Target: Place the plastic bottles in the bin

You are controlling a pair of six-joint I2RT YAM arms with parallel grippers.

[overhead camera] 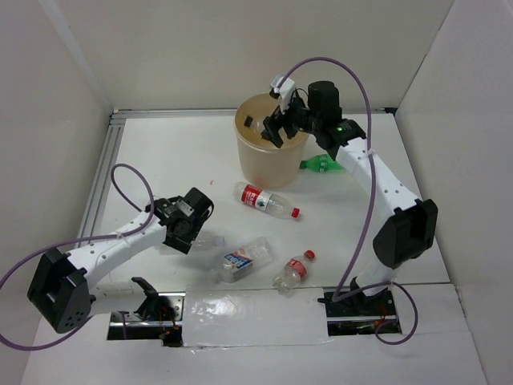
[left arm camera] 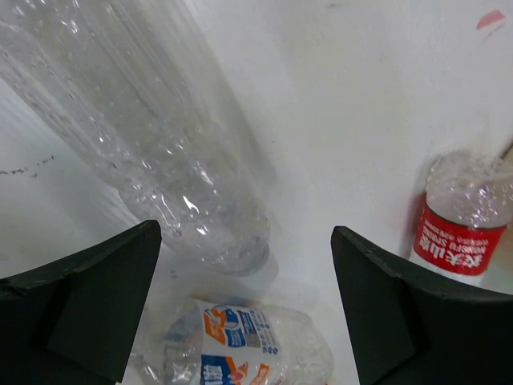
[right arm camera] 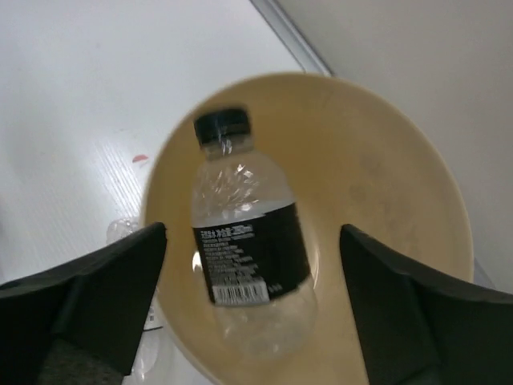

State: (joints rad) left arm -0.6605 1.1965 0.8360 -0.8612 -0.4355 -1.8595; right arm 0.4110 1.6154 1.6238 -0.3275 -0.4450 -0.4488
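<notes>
Right arm (overhead camera: 377,180) stretches over the bin (overhead camera: 268,160), jaws apart.

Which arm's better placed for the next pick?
Left. The left fingers hang open just over the clear bottle; the right fingers are open above the bin, black-labelled bottle inside.

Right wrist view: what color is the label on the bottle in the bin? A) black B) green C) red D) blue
A: the bottle seen inside the rim of the tan bin has a black label and a black cap.
</notes>
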